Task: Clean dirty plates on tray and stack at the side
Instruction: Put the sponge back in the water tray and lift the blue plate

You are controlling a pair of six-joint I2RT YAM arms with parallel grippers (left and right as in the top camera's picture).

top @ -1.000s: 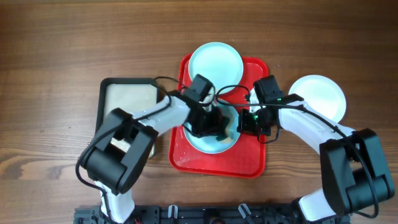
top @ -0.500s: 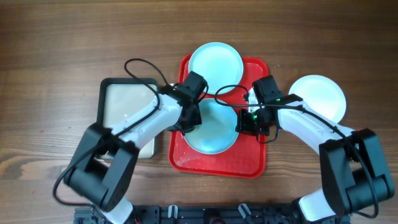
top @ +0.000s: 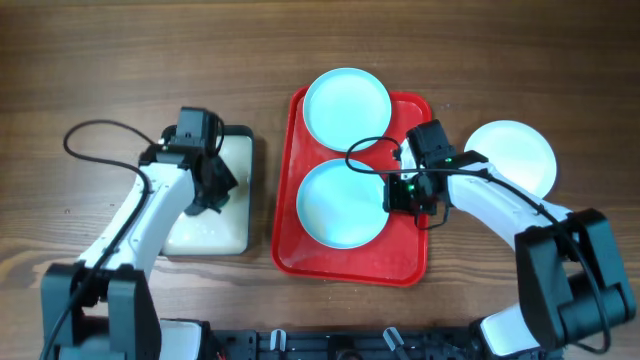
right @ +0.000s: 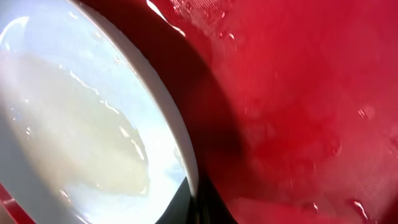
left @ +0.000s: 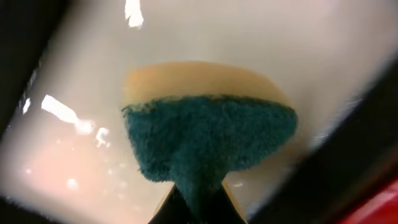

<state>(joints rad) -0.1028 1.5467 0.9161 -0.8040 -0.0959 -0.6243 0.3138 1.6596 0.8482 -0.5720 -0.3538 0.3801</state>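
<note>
The red tray point(top: 405, 258) holds two pale blue plates: one point(top: 340, 205) at its middle and one point(top: 346, 103) at its far end. A white plate point(top: 515, 155) lies on the table to the tray's right. My right gripper point(top: 392, 193) is shut on the right rim of the middle plate, which shows wet in the right wrist view point(right: 74, 118). My left gripper point(top: 222, 188) is shut on a sponge point(left: 208, 134) with a green scrub face and yellow back, held over the smaller black-rimmed tray point(top: 205, 232).
The black-rimmed tray's pale inside point(left: 68, 143) looks wet and glossy. Wooden table point(top: 100, 60) surrounds both trays. Water drops lie on the red tray floor point(right: 311, 112).
My left gripper has moved left with the sponge, off the middle plate and over to the black-rimmed tray. The right gripper has stayed on the plate's rim.
</note>
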